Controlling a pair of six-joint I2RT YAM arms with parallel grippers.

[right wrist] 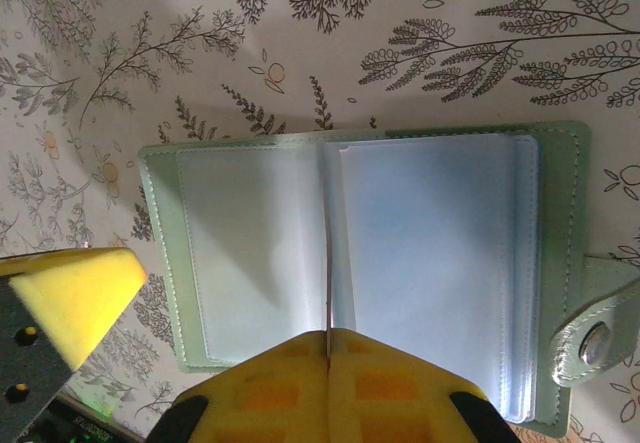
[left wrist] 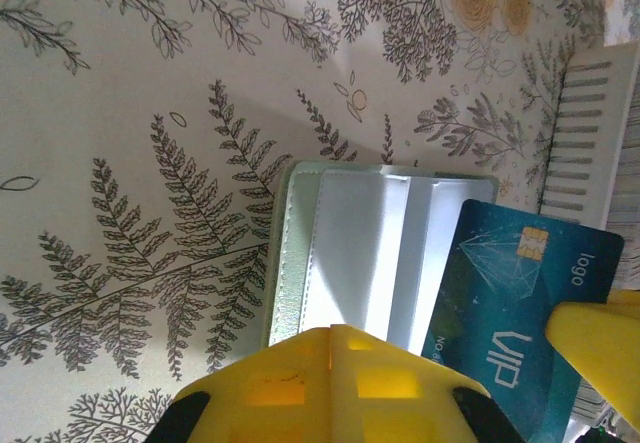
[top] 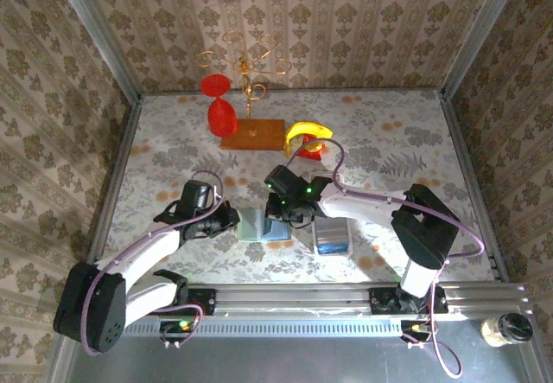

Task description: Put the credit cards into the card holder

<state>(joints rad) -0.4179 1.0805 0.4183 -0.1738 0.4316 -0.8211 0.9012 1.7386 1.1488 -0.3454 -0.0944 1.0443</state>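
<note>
The card holder (top: 251, 224) lies open on the table, sage green with clear sleeves (right wrist: 260, 253), its snap tab (right wrist: 590, 338) at the right. My right gripper (right wrist: 328, 338) is shut on a blue credit card (left wrist: 510, 303). The card stands on edge over the holder's middle fold and appears in the right wrist view as a thin line (right wrist: 328, 303). In the left wrist view it shows a chip and "VIP", tilted against the holder's (left wrist: 350, 253) right side. My left gripper (left wrist: 333, 335) is shut, its tips at the holder's left edge with nothing visible between them.
A long white tray (top: 333, 236) with a grey-striped inside lies just right of the holder. At the back stand a wooden base with a gold wire tree (top: 251, 132), a red goblet (top: 221, 106) and a banana (top: 309, 132). Patterned walls enclose the table.
</note>
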